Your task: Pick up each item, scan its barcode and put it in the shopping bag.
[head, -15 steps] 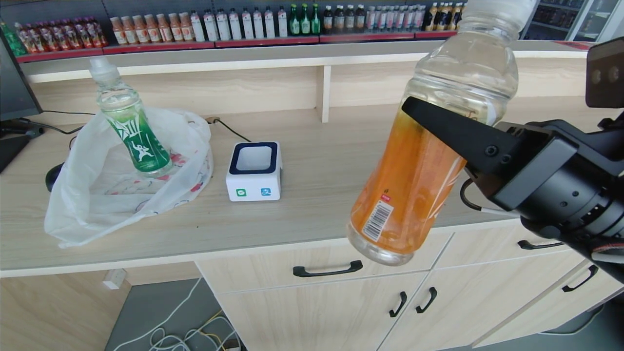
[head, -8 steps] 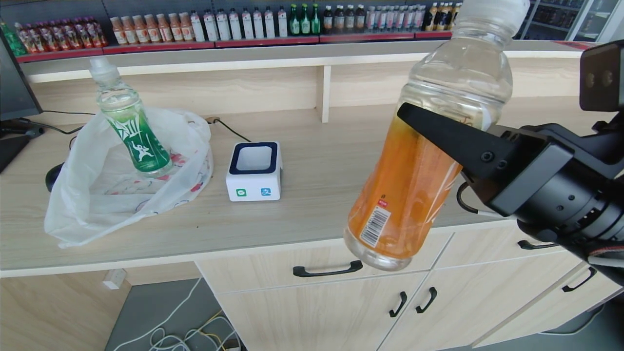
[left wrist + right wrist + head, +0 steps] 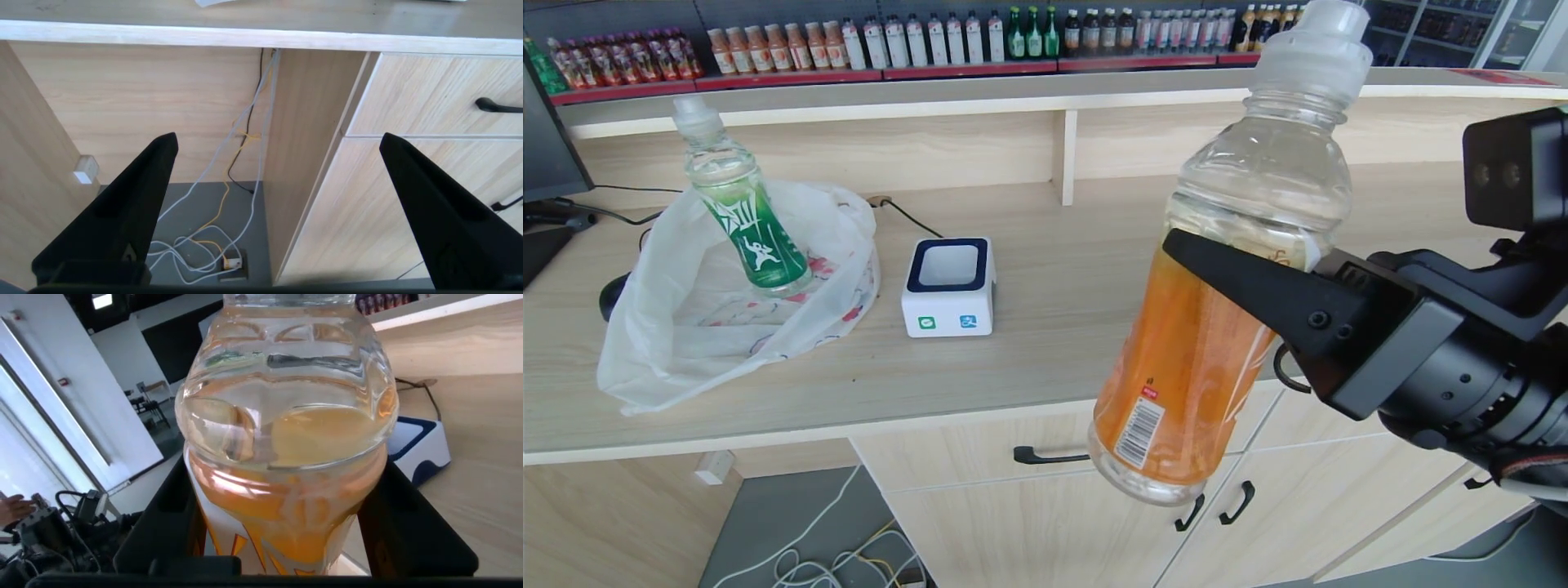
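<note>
The right gripper (image 3: pixel 1217 265) is clamped on a clear plastic bottle of orange drink with a white cap (image 3: pixel 1201 359), held tilted above the front edge of the pale wooden counter (image 3: pixel 1029 359), well apart from the white box scanner with a dark-rimmed window (image 3: pixel 949 286); the left gripper (image 3: pixel 278 220) hangs empty, fingers apart, below the counter; scanning is judged in hand; the barcode strip (image 3: pixel 1138 431) must be turned towards that window; a green-labelled bottle (image 3: pixel 752 229) stands in the white plastic shopping bag (image 3: pixel 678 327); the label print cannot be read.

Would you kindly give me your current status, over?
Right gripper shut on orange drink bottle, held high, right of barcode scanner. Left gripper open, low by cabinets. Nothing between bottle and scanner.
</note>
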Robot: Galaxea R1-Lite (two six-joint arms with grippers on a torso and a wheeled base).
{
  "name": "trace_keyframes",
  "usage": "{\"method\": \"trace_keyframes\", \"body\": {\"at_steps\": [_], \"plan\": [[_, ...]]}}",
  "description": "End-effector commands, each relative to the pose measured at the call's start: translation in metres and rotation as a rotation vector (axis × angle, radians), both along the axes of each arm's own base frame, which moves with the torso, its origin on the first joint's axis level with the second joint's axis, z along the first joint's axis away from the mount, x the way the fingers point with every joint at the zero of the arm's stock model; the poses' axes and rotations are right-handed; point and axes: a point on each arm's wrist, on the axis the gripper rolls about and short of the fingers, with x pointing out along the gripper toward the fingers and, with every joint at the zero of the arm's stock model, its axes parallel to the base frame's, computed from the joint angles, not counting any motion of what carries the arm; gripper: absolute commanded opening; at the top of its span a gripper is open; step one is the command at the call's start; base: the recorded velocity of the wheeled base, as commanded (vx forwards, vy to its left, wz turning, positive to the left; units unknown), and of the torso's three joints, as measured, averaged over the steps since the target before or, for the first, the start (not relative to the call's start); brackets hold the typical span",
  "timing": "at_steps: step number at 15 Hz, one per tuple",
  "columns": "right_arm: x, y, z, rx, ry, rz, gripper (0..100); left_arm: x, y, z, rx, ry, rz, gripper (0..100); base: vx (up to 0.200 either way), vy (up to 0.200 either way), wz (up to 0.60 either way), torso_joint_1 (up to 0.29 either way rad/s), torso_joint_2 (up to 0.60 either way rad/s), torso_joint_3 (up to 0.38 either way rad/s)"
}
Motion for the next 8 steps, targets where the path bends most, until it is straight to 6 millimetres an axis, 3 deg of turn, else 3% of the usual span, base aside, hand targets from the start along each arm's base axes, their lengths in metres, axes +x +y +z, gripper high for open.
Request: {"method": "trace_keyframes", "body": {"at_steps": [1, 8], "plan": [[0.002, 0.002, -0.001, -0.004, 0.005, -0.001, 0, 0.0, 0.0, 0.0, 0.0, 0.0, 0.001, 100, 0.0, 0.0, 0.0, 0.0, 0.0, 0.0], [0.017, -0.001, -0.005, -0.024, -0.011, -0.092, 0, 0.0, 0.0, 0.0, 0.0, 0.0, 0.001, 100, 0.0, 0.0, 0.0, 0.0, 0.0, 0.0]]}}
